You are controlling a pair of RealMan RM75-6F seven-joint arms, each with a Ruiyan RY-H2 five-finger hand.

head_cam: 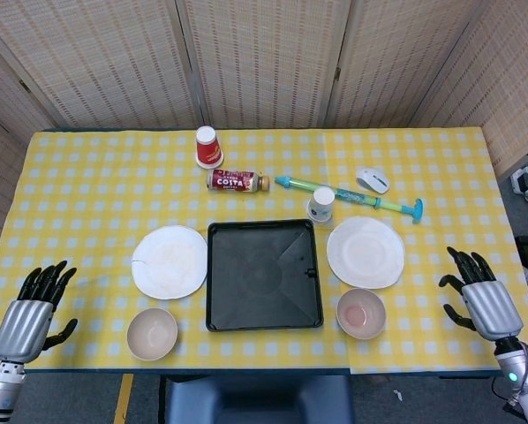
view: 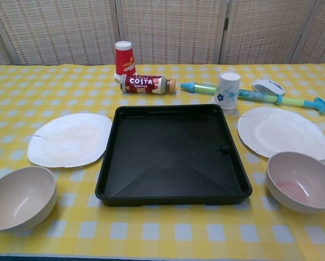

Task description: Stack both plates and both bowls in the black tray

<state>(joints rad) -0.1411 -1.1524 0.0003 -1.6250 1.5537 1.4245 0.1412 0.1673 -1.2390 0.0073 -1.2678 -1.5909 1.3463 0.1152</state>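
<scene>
Starting at the lower left of the head view, your left hand point(head_cam: 30, 314) rests over the table edge with fingers spread, holding nothing. Just right of it and slightly lower sits the left bowl point(head_cam: 152, 333); above that bowl, the left plate point(head_cam: 169, 261) lies flat, touching or nearly touching the left rim of the black tray point(head_cam: 213, 283). The tray, centre frame, holds nothing yet, so no part of the stack has begun.

Right of the tray the layout mirrors: the right plate point(head_cam: 365, 252) in the middle right, the right bowl point(head_cam: 361, 313) below it, then your right hand point(head_cam: 483, 296) at the lower right, fingers apart and holding nothing.

Each hand is nearer its own side's pair, and every piece lies inward from it, toward the tray. I'd judge that plates go first, each slid or lifted toward centre frame. The small floral cup point(head_cam: 320, 207) stands just by the right plate's upper left edge; watch it.
</scene>
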